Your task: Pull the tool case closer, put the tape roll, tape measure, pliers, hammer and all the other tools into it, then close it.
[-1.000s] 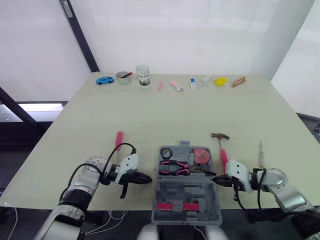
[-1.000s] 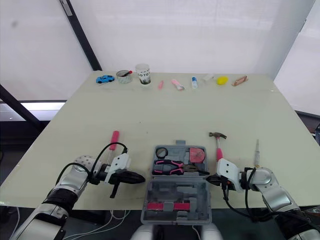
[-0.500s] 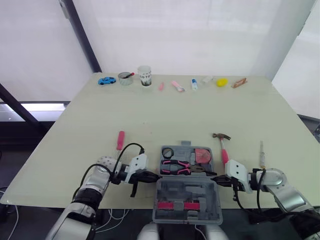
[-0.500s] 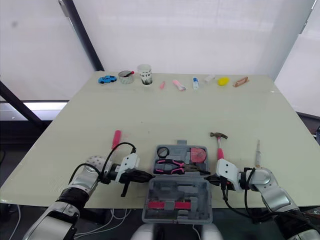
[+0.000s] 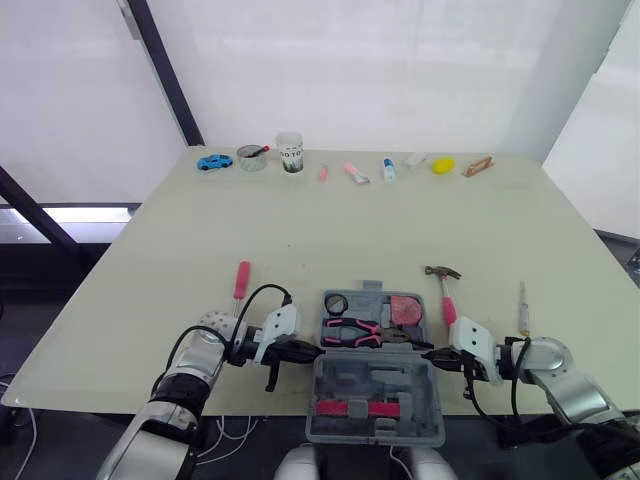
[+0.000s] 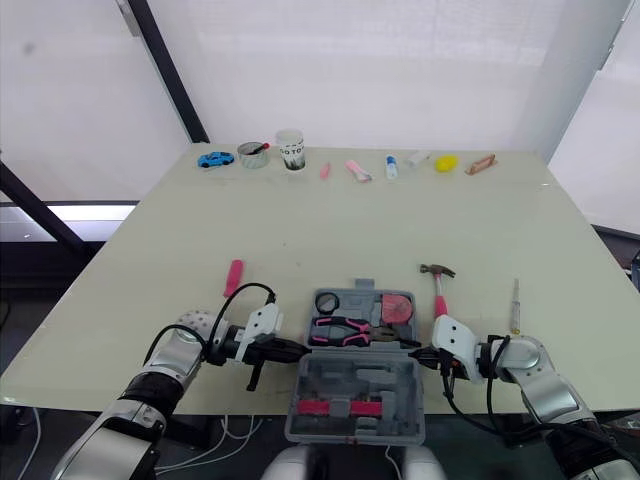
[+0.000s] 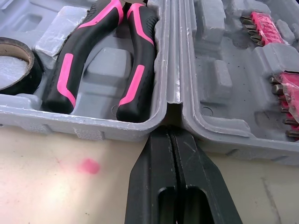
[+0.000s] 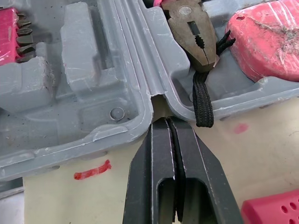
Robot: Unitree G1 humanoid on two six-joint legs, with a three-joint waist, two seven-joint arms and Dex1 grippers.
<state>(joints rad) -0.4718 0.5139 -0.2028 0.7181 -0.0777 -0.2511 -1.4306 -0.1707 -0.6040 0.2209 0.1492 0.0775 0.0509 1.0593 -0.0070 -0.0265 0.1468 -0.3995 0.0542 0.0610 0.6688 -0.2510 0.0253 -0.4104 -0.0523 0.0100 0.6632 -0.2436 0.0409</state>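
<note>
- The tool case (image 5: 400, 385) lies open at the table's (image 5: 300, 230) near edge, between both grippers.
- The left gripper (image 5: 312, 350), fingers pressed together, has its tips at the case's left hinge gap.
- The right gripper (image 5: 433, 357), fingers likewise together, is at the right hinge gap.
- The hammer (image 5: 446, 295) lies just right of the case.

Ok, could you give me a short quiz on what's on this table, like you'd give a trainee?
1. True or false: the hammer lies inside the tool case.
2. Which tool sits beside the tape roll in the case? A) pliers B) saw C) spanner
3. Fill in: the left gripper and right gripper are both ___ (open/shut).
Key: 1 false; 2 A; 3 shut.
</note>
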